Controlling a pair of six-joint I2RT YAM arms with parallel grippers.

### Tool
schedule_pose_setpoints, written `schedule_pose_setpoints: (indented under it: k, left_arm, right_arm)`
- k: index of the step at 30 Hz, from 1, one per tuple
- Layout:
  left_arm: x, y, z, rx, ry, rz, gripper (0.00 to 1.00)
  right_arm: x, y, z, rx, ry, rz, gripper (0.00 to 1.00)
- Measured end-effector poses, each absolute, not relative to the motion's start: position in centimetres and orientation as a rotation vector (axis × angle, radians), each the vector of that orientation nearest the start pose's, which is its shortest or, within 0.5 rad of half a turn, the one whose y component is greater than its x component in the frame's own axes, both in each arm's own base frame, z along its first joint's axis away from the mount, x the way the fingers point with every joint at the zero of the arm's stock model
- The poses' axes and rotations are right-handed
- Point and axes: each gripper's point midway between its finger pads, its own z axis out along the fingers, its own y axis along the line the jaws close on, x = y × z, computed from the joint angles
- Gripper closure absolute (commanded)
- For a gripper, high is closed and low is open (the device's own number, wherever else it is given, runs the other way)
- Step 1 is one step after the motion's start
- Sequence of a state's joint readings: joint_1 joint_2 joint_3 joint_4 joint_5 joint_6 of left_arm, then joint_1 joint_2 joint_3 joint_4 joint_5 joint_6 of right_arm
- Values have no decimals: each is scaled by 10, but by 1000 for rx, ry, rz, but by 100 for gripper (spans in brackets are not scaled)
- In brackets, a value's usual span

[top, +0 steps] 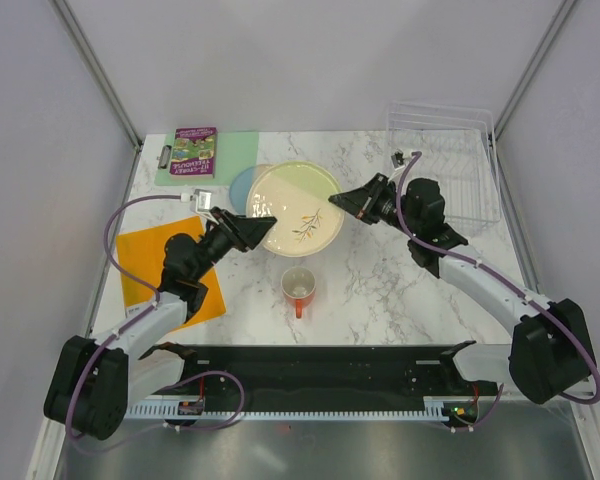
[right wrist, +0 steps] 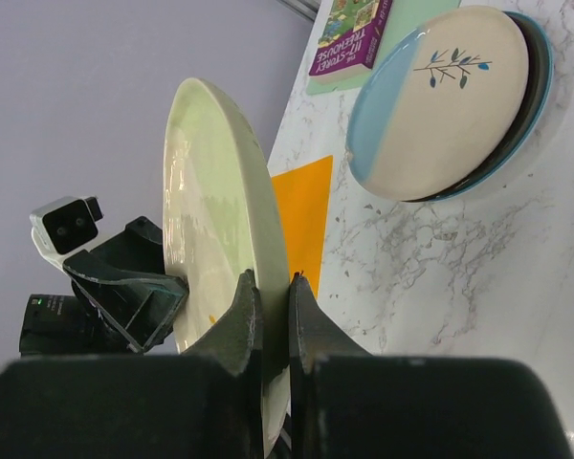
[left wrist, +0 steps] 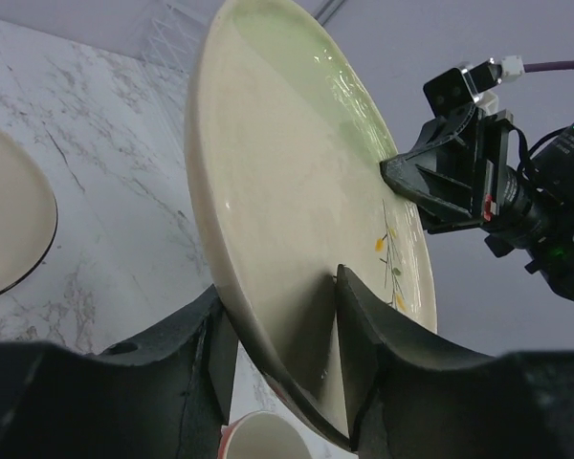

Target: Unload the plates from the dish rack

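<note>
My right gripper (right wrist: 273, 290) pinches tight on the cream sprigged plate (top: 295, 208), aloft just behind the orange mug (top: 298, 288). My left gripper (left wrist: 282, 330), half-open, is closing on the opposite rim. The dish rack (top: 448, 165) stands far right of the mug.

The purple book (right wrist: 352, 33) reads "STOREY TREEHOUSE" on its cover; nothing else legible.
</note>
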State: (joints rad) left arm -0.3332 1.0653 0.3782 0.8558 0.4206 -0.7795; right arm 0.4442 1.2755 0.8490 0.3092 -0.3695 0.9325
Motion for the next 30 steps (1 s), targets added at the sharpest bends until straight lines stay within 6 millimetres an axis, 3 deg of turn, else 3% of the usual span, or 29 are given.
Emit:
schedule_pose_setpoints:
  k: [2,5,9,11,13,14,18,24,26,30]
  left_arm:
    - [292,-206,247,22,1523,-1219,67]
    - [293,-206,250,-32,1530,-1262,98]
    - [294,-209,263,-116,1541,-1344,98]
    - [295,-210,268,-110,1539,-1348,98]
    - [297,-210,267,-108,1557,-1338,98]
    - [297,-211,266,-104,1569,-1331,98]
    - [297,-220,261,7,1617,-1248,98]
    - [325,-220,257,86,1699,-1175,98]
    - [349,-206,244,57,1743,-1107,98]
    - [399,-157,194,-118,1891,-950,98]
  right_arm:
    - [332,262,269,149,1849,1322,100]
    - [333,260,269,133,1818,1329,100]
    - [337,256,274,97,1762,1309,99]
    - [338,255,277,99,1746,1311,91]
    - [339,254,277,107,1746,1309,60]
    - [340,253,275,127,1754,1301,51]
    - [344,251,256,174,1856,1227,34]
    - [356,233,249,200,1925,1091,33]
    - [362,224,254,216,1905,1071,33]
    - [366,208,269,222,1855,1041,32]
